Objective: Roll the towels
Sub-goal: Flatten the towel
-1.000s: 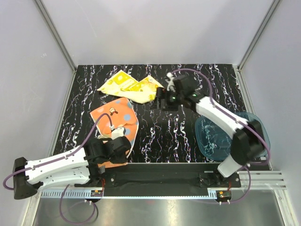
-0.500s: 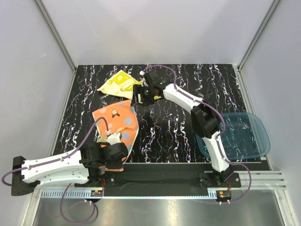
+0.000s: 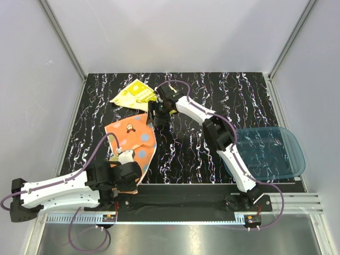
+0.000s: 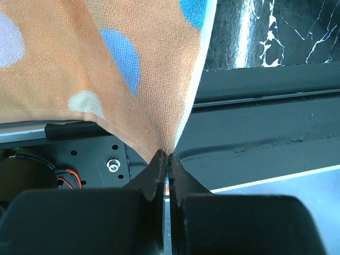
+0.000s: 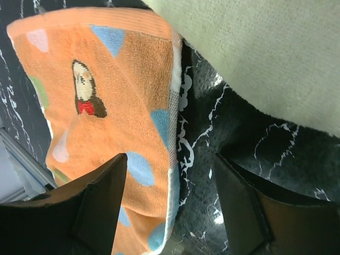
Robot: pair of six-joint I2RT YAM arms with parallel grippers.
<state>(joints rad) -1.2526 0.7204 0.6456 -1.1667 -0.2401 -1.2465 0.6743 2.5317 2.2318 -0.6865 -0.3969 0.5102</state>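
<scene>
The orange towel (image 3: 131, 138) with light-blue dots lies on the black marbled table, and its near corner is lifted toward the table's front edge. My left gripper (image 3: 126, 178) is shut on that corner, and the cloth (image 4: 106, 69) hangs pinched at the fingertips (image 4: 166, 155). The yellow towel (image 3: 133, 94) lies bunched at the back left. My right gripper (image 3: 154, 117) hovers open between the two towels. The orange towel's far right edge (image 5: 101, 106) runs between its fingers (image 5: 101, 204), and the yellow towel's pale cloth (image 5: 265, 53) sits just beyond.
A translucent blue plastic tray (image 3: 271, 154) sits at the right, partly under the right arm. A black rail (image 3: 180, 199) runs along the table's near edge. Grey walls with metal posts close in the back and sides.
The right arm swung left from the yellow towel's right end to the orange towel's far edge, its jaws narrowing a little. It now hides part of the yellow towel from above. The left gripper drew back slightly with the orange corner.
</scene>
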